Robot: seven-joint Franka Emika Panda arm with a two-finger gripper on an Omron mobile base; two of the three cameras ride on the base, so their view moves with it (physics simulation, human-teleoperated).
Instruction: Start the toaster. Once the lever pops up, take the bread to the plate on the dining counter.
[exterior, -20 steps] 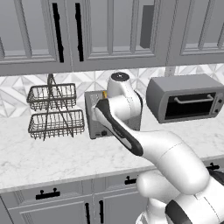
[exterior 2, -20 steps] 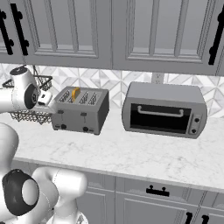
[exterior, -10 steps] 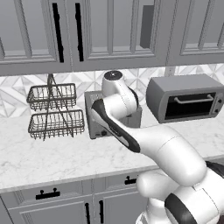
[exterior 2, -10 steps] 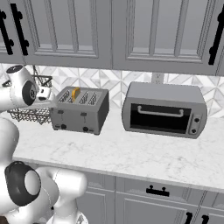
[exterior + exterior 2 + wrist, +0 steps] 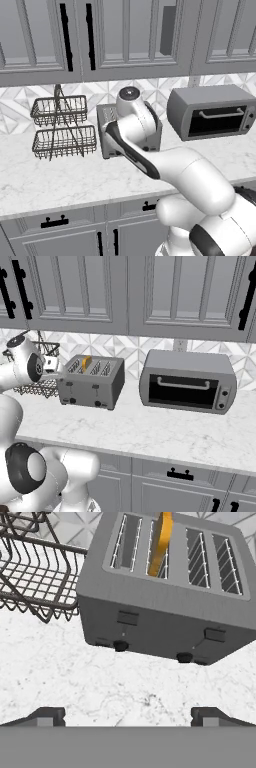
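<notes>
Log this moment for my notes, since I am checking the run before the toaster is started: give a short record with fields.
toaster: on the marble counter, both levers up
bread: standing in the second slot, top sticking out
pincer: open, holding nothing, in front of the toaster's face
wire basket: two tiers, left of the toaster
toaster oven: right of the toaster, door shut

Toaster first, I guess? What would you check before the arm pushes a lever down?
1. Bread sits in a toaster slot: ok, upright in the second slot.
2. Levers up, not yet pressed: ok.
3. Hand open: ok, fingertips wide apart.
4. Hand faces the toaster front: ok, both levers and knobs visible.
5. Wire basket clear of the path: ok, it stands beside the toaster.
6. Which lever serves the bread's slot: cannot tell.
</notes>
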